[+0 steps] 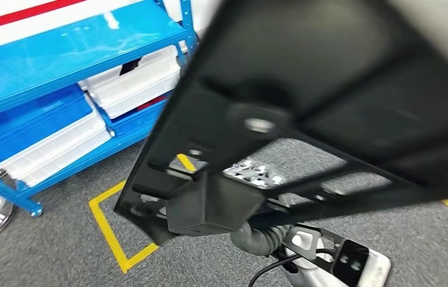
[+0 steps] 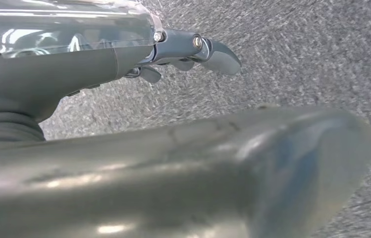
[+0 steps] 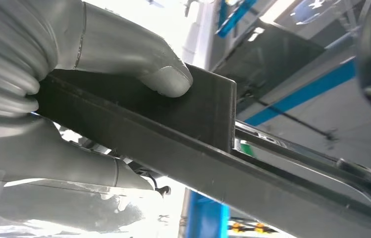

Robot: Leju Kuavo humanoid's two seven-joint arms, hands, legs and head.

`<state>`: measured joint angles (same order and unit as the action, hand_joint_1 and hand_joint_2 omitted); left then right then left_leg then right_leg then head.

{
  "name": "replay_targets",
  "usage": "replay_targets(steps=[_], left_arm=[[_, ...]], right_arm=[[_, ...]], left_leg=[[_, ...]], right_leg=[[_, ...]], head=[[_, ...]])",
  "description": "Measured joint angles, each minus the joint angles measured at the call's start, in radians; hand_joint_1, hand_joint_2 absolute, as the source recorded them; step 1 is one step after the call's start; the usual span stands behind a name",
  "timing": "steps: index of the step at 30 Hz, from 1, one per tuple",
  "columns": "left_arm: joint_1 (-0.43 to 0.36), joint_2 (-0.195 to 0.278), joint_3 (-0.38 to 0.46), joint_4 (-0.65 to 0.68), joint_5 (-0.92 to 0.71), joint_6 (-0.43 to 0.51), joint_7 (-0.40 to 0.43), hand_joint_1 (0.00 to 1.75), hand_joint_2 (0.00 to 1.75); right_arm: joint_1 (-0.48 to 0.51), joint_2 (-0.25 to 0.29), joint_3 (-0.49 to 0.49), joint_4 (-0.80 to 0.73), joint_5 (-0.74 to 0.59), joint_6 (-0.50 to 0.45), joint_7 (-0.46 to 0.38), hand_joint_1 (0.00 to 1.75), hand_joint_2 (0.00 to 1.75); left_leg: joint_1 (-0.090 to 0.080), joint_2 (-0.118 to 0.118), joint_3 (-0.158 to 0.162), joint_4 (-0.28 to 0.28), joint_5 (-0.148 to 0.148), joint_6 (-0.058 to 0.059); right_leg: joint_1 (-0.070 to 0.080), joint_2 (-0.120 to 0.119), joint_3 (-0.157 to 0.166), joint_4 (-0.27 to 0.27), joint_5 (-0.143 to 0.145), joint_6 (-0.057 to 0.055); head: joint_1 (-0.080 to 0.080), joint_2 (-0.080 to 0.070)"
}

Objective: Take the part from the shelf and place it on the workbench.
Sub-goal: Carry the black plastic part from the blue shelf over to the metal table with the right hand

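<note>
Transport is the step in hand: the black part [image 1: 329,101] is already off the blue shelf [image 1: 60,66] and is carried high, close before the head camera, above the grey carpet floor [image 1: 60,239]. Its edge is pinched by the right hand [image 3: 74,94], thumb on one face and fingers on the other. The left hand [image 2: 188,49] holds nothing, its fingers loosely apart. Next, a turn toward the worktop is probably needed, with the grip kept firm.
</note>
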<state>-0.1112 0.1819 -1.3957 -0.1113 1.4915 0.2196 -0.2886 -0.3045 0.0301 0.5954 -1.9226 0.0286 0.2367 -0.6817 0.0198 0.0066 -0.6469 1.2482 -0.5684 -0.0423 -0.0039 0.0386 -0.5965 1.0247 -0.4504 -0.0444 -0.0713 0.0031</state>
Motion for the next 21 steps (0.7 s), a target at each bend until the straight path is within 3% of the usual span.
replay_targets(steps=[2, 3, 5, 7, 9, 11, 12, 13, 14, 15, 18, 20, 21], left_arm=[[0.001, -0.001, 0.016, 0.0, 0.01, 0.01, -0.014, 0.0, 0.0], [0.002, -0.001, 0.024, 0.0, 0.012, 0.013, -0.023, 0.0, 0.0], [0.005, -0.001, 0.041, 0.0, 0.015, 0.018, -0.039, 0.0, 0.0], [0.005, -0.001, 0.058, 0.0, 0.016, 0.023, -0.048, 0.0, 0.0], [0.005, 0.0, 0.074, 0.001, 0.016, 0.026, -0.049, 0.0, 0.0], [0.009, 0.001, 0.085, 0.003, 0.017, 0.033, -0.045, 0.0, 0.0], [0.013, 0.002, 0.088, 0.005, 0.017, 0.037, -0.041, 0.0, 0.0], [0.016, 0.003, 0.09, 0.006, 0.017, 0.041, -0.037, 0.0, 0.0], [0.018, 0.004, 0.091, 0.007, 0.017, 0.043, -0.034, 0.0, 0.0], [0.018, 0.005, 0.091, 0.008, 0.017, 0.045, -0.031, 0.0, 0.0], [0.016, 0.009, 0.091, 0.008, 0.017, 0.045, -0.027, 0.0, 0.0], [0.017, 0.012, 0.091, 0.008, 0.017, 0.045, -0.026, 0.0, 0.0], [0.016, 0.013, 0.091, 0.008, 0.017, 0.045, -0.025, 0.0, 0.0]], right_arm=[[0.005, -0.001, 0.005, 0.016, -0.001, 0.0, 0.0, 1.73, 1.75], [0.008, -0.001, 0.006, 0.023, -0.003, 0.002, 0.0, 1.73, 1.75], [0.016, 0.0, 0.008, 0.035, -0.013, 0.016, 0.0, 1.73, 1.75], [0.023, 0.0, 0.007, 0.044, -0.023, 0.036, 0.0, 1.73, 1.75], [0.027, 0.003, 0.007, 0.051, -0.025, 0.045, 0.0, 1.73, 1.75], [0.031, 0.007, 0.007, 0.058, -0.022, 0.041, 0.0, 1.73, 1.75], [0.035, 0.008, 0.007, 0.062, -0.02, 0.035, 0.0, 1.73, 1.75], [0.04, 0.009, 0.007, 0.066, -0.016, 0.028, 0.0, 1.73, 1.75], [0.045, 0.009, 0.007, 0.069, -0.011, 0.019, 0.0, 1.73, 1.75], [0.05, 0.009, 0.007, 0.072, -0.007, 0.009, 0.0, 1.73, 1.75], [0.054, 0.009, 0.007, 0.074, 0.001, -0.01, 0.0, 1.73, 1.75], [0.056, 0.009, 0.007, 0.076, 0.002, -0.013, 0.0, 1.73, 1.75], [0.058, 0.009, 0.007, 0.076, 0.002, -0.014, 0.0, 1.73, 1.75]], left_leg=[[0.005, -0.029, 0.06, -0.135, 0.066, 0.001], [0.007, -0.047, 0.083, -0.187, 0.082, 0.003], [0.006, -0.066, 0.098, -0.223, 0.083, 0.01], [0.005, -0.05, 0.098, -0.23, 0.089, 0.021], [0.007, -0.031, 0.099, -0.239, 0.097, 0.036], [0.004, -0.009, 0.098, -0.243, 0.1, 0.044], [0.002, 0.002, 0.097, -0.242, 0.1, 0.045], [0.001, 0.014, 0.096, -0.242, 0.1, 0.045], [0.0, 0.025, 0.096, -0.241, 0.1, 0.045], [0.0, 0.035, 0.096, -0.241, 0.099, 0.044], [-0.004, 0.058, 0.099, -0.239, 0.095, 0.036], [-0.008, 0.073, 0.1, -0.239, 0.093, 0.026], [-0.009, 0.081, 0.101, -0.239, 0.093, 0.02]], right_leg=[[0.001, 0.021, -0.001, 0.007, -0.002, 0.005], [0.001, 0.031, -0.005, 0.011, -0.001, 0.011], [0.0, 0.049, -0.015, 0.014, 0.004, 0.024], [-0.002, 0.06, -0.021, 0.014, 0.008, 0.037], [-0.001, 0.03, -0.042, 0.055, -0.022, 0.046], [-0.002, -0.015, -0.095, 0.17, -0.085, 0.052], [-0.004, -0.024, -0.124, 0.233, -0.112, 0.054], [-0.006, -0.029, -0.142, 0.276, -0.123, 0.056], [-0.007, -0.032, -0.143, 0.282, -0.116, 0.056], [-0.008, -0.037, -0.123, 0.25, -0.093, 0.056], [-0.002, -0.079, -0.018, 0.056, -0.021, 0.044], [0.007, -0.09, 0.002, 0.009, -0.017, 0.035], [0.009, -0.079, -0.001, 0.007, -0.015, 0.029]], head=[[0.0, 0.0], [0.0, 0.0], [0.0, 0.0], [0.0, 0.0], [0.0, 0.0], [0.0, 0.0], [0.0, 0.0], [0.0, 0.0], [0.0, 0.0], [0.0, 0.0], [0.0, 0.0], [0.0, 0.0], [0.0, 0.0]])
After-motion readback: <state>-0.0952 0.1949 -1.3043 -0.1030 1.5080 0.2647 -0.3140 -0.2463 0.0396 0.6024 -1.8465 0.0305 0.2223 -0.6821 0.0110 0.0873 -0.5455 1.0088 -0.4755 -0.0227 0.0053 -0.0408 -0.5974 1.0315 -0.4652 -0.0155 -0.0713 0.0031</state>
